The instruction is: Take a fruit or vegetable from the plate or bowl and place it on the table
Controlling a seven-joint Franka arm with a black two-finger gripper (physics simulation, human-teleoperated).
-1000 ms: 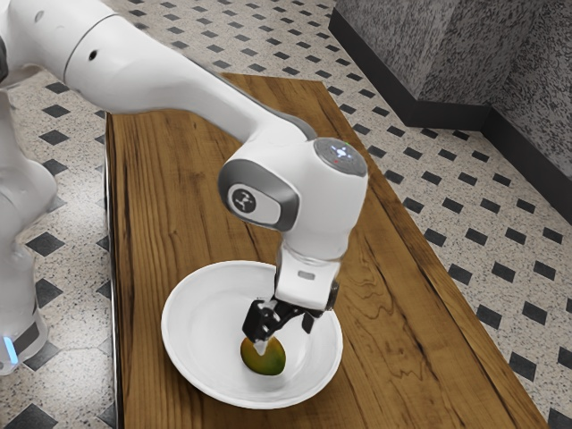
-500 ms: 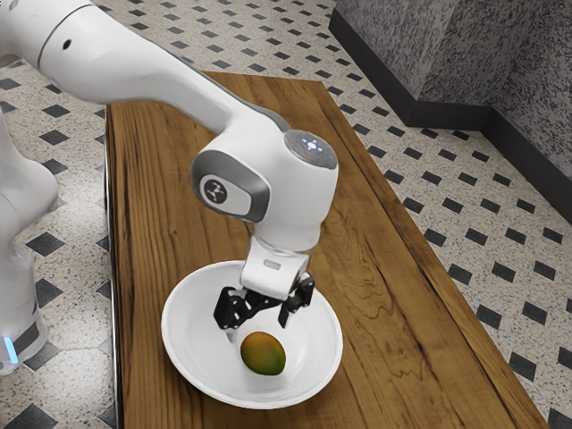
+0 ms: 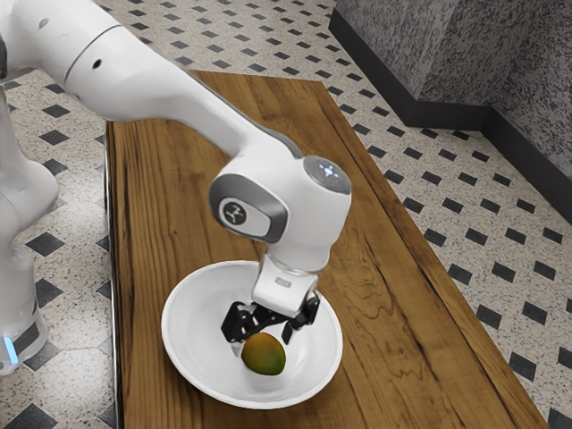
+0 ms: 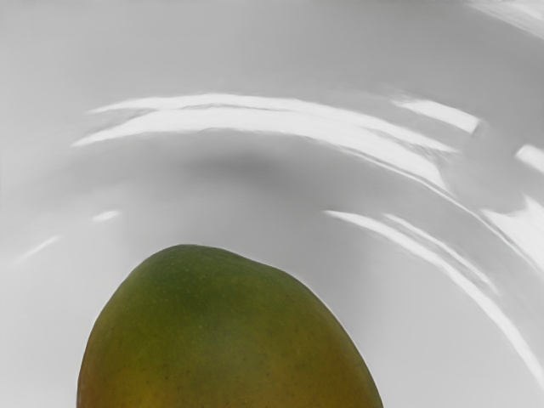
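"Since you have the exterior view, where's the mango (image 3: pixel 264 358)?"

"Inside the white bowl (image 3: pixel 178 365), on the wooden table (image 3: pixel 393 344). The arm (image 3: pixel 165 76) comes in from the exterior view's upper left, and the gripper (image 3: pixel 264 341) is down at the fruit."

"Has it got hold?"

"No, its two black fingers stand wide apart, with the mango low between them. Whether either one touches it, I can't tell. What does the wrist view give you?"

"Detail: faint specks on the mango's skin, green at one end and turning yellow-orange toward the hand, and bright, curved reflections on the bowl's glossy inside."
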